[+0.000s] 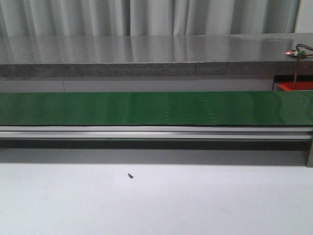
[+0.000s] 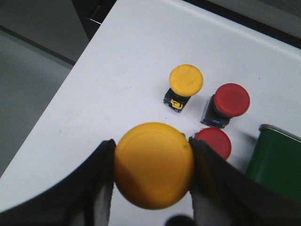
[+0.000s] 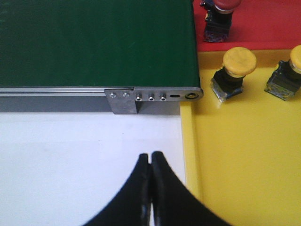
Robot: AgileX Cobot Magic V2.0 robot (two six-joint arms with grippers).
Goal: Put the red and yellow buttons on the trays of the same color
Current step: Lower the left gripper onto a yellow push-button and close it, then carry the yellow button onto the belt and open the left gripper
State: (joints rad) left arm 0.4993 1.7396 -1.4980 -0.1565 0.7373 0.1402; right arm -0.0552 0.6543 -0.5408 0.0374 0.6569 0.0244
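Note:
My left gripper (image 2: 153, 172) is shut on a yellow button (image 2: 154, 165), held above the white table. Below it stand another yellow button (image 2: 185, 84) and two red buttons (image 2: 229, 102) (image 2: 215, 142). My right gripper (image 3: 150, 157) is shut and empty, hovering over the white table beside the yellow tray (image 3: 244, 160). Two yellow buttons (image 3: 235, 70) (image 3: 288, 75) stand in that tray. A red button (image 3: 218, 16) stands in the red tray (image 3: 268, 23) beyond it. Neither gripper shows in the front view.
The green conveyor belt (image 1: 146, 107) crosses the front view, with its end plate (image 3: 155, 96) next to the yellow tray and a corner (image 2: 277, 160) near the loose buttons. The table edge (image 2: 70, 77) drops off beside the left gripper. A small black speck (image 1: 130, 175) lies on the table.

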